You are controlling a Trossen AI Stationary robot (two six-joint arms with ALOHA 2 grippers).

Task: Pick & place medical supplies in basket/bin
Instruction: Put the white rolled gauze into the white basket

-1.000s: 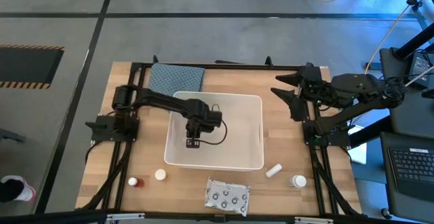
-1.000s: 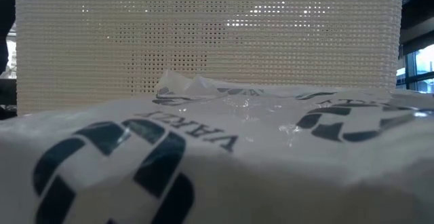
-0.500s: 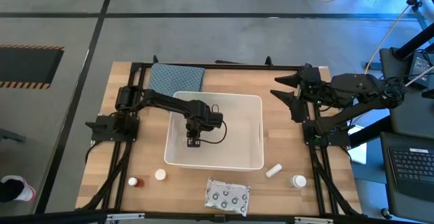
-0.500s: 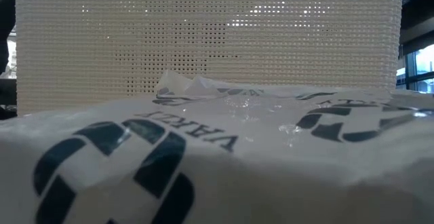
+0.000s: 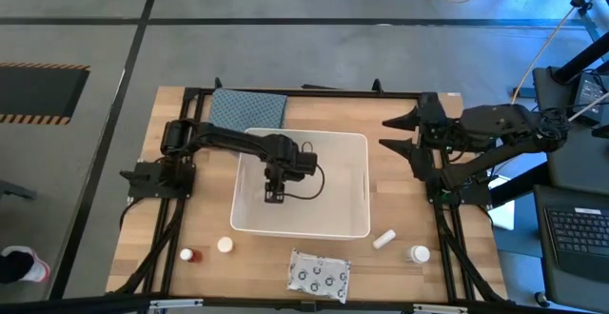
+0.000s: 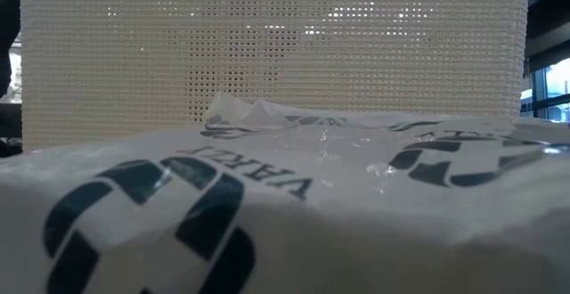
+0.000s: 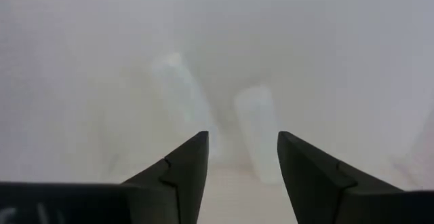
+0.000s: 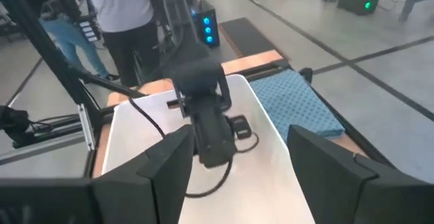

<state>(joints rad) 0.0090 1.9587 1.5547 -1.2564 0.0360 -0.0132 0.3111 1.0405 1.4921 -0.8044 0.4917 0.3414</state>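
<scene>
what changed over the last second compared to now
The left gripper, open over the white tub, shifted slightly toward the cloth end. The right gripper, open at the table's right edge, turned a little. The supplies in front of the tub stayed put.
</scene>
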